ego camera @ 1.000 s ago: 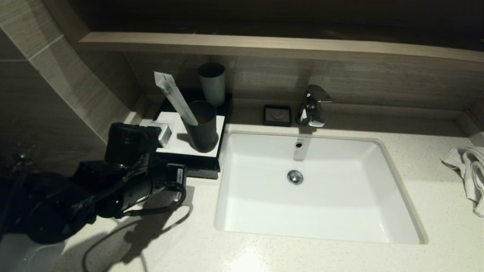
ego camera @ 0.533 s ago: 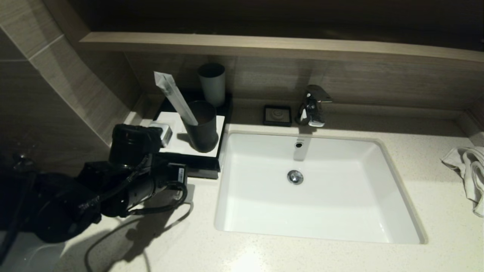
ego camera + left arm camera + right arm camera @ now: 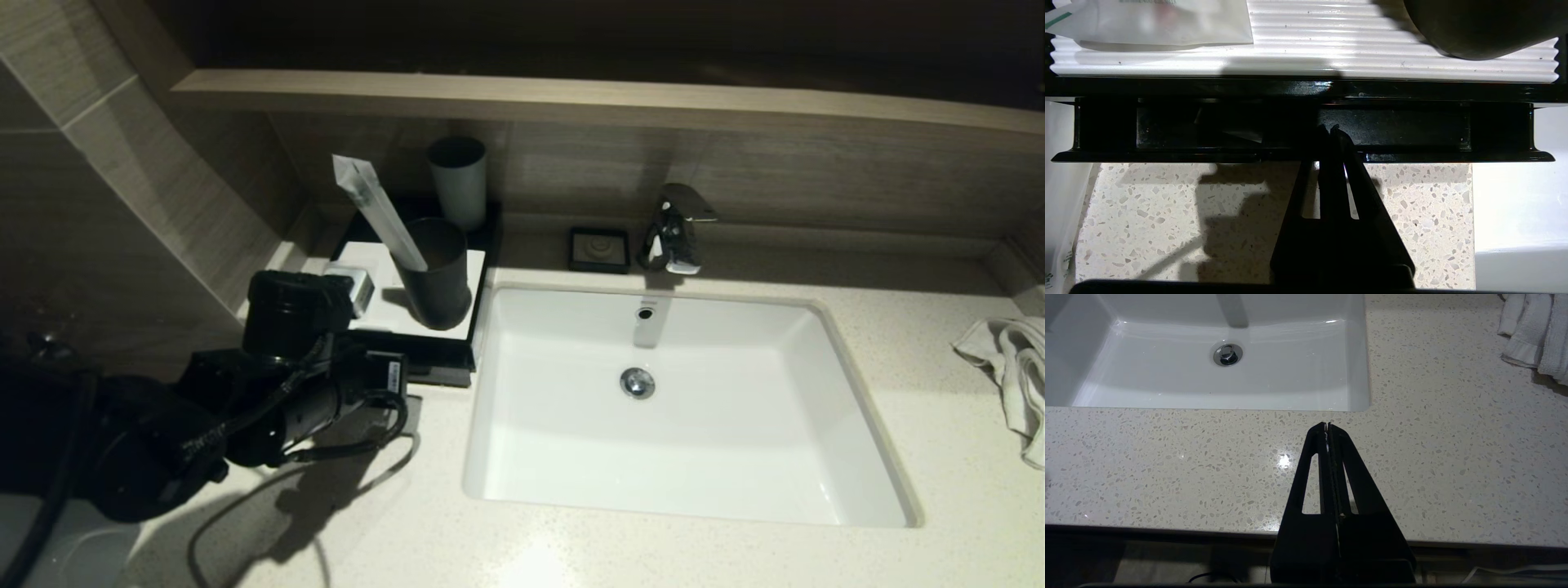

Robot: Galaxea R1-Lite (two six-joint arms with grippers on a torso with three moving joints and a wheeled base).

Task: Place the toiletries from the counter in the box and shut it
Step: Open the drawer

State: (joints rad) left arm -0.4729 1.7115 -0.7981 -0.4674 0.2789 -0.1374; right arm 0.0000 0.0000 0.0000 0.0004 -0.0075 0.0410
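Note:
The black box (image 3: 433, 353) with its white top panel (image 3: 1331, 45) stands left of the sink on the counter (image 3: 408, 523). Its drawer (image 3: 1412, 130) is slid out a little. My left gripper (image 3: 1329, 128) is shut on nothing, and its tips reach over the drawer's front lip (image 3: 1453, 156). One long packet (image 3: 377, 212) leans in the dark cup (image 3: 441, 278) on the box. A small packet (image 3: 349, 286) (image 3: 1155, 20) lies on the white panel. My right gripper (image 3: 1327, 425) is shut and empty over the counter's front edge.
A grey cup (image 3: 459, 180) stands behind the dark one. A small black square dish (image 3: 600, 249) and the tap (image 3: 673, 229) are behind the white sink basin (image 3: 678, 408). A towel (image 3: 1012, 367) lies at the far right. Translucent plastic (image 3: 1057, 196) shows beside the box.
My left arm has crept a little forward and to the right, towards the box's front. The packets, the cups and the right arm have not moved.

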